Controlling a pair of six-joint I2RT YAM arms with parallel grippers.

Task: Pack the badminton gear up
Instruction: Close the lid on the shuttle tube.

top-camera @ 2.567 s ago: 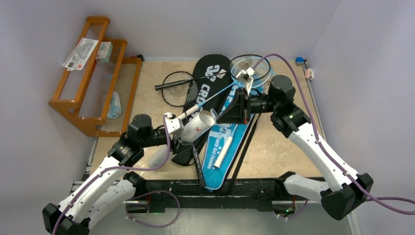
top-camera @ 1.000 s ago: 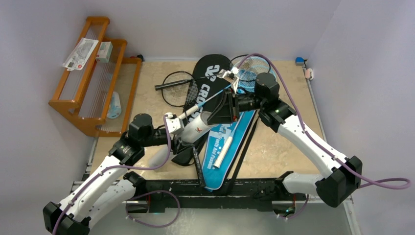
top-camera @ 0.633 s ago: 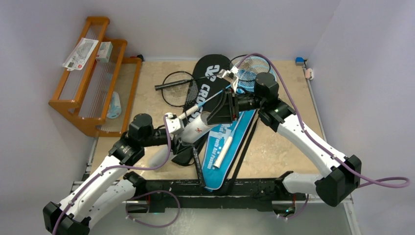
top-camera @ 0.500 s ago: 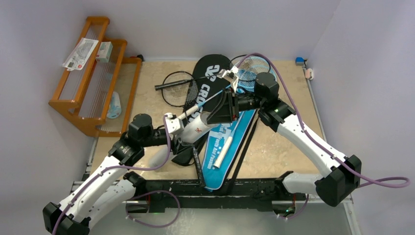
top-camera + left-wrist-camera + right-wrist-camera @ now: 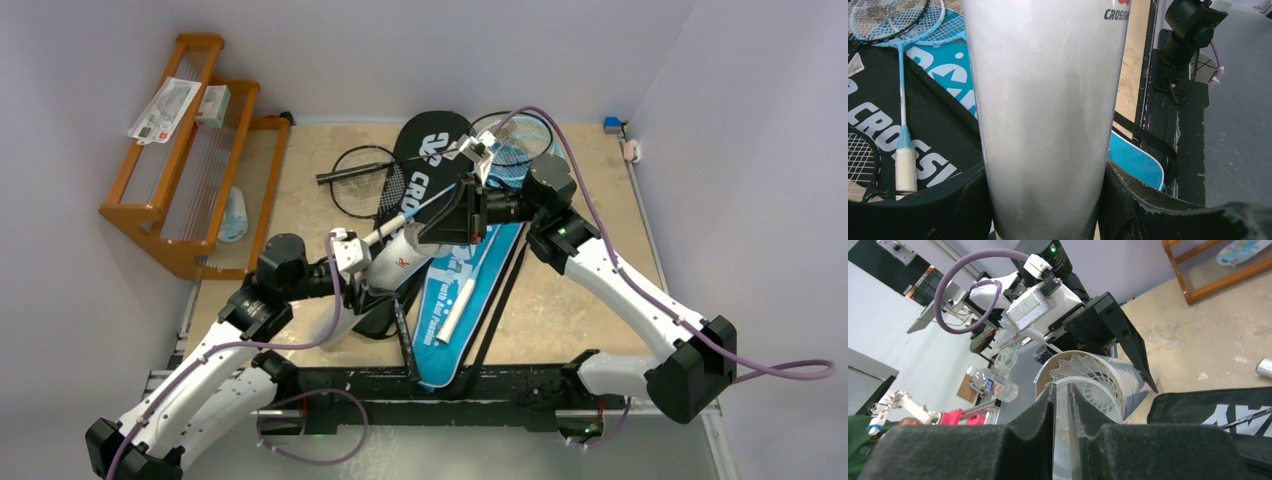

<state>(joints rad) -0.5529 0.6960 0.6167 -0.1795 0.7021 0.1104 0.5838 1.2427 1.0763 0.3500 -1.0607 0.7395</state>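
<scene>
My left gripper (image 5: 362, 272) is shut on the middle of the white tube (image 5: 400, 258), which it holds tilted above the covers. The tube (image 5: 1048, 100) fills the left wrist view between both fingers (image 5: 1128, 200). My right gripper (image 5: 432, 235) is at the tube's open mouth, its jaws pinched on the tube's clear plastic lid. The black CROSSWAY cover (image 5: 425, 160) and the blue cover (image 5: 455, 310) lie underneath, with the light-blue racket (image 5: 510, 140) and the black racket (image 5: 365, 180).
The orange wooden rack (image 5: 180, 150) stands along the left edge with packets on its top shelf. A white handle-like stick (image 5: 453, 308) rests on the blue cover and a black strap (image 5: 505, 300) runs beside it. The rackets and covers overlap at the back centre.
The right gripper has come left from over the blue cover to the tube's mouth, bringing the lid. The left arm has nudged the tube up toward it.
</scene>
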